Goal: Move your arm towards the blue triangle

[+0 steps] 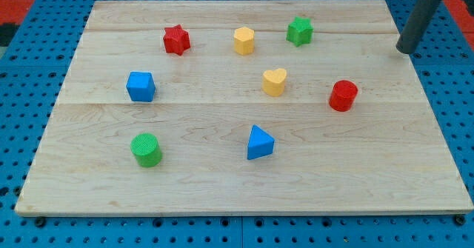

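Our tip [404, 50], a bare rod with no fingers to open, could knock the red cylinder [343, 95] while crossing to the blue triangle [259, 143].

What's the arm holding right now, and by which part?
Nothing is held. My tip sits at the board's right edge, touching no block, far up and right of the blue triangle.

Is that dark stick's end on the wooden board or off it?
On it: my tip sits just inside the board's right edge, far from the blue triangle.

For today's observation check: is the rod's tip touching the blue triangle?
No: my tip sits at the board's upper right edge, far from the blue triangle.
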Controlling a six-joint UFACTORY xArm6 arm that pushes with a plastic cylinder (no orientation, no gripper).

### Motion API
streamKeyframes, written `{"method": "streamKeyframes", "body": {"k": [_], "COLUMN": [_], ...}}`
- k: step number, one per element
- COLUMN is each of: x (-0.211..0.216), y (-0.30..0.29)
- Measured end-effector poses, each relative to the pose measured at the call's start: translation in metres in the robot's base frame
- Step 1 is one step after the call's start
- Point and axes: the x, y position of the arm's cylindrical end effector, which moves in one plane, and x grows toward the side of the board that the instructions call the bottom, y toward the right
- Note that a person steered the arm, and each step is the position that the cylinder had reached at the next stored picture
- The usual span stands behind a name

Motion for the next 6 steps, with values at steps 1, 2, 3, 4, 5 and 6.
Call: {"method": "streamKeyframes", "body": {"k": [1,2,3,4,5,6], "x": [0.0,0.023,0.111,0.2,0.226,0.184], "y": [0.0,0.0,-0.002,-0.019,-0.118,-0.213]}}
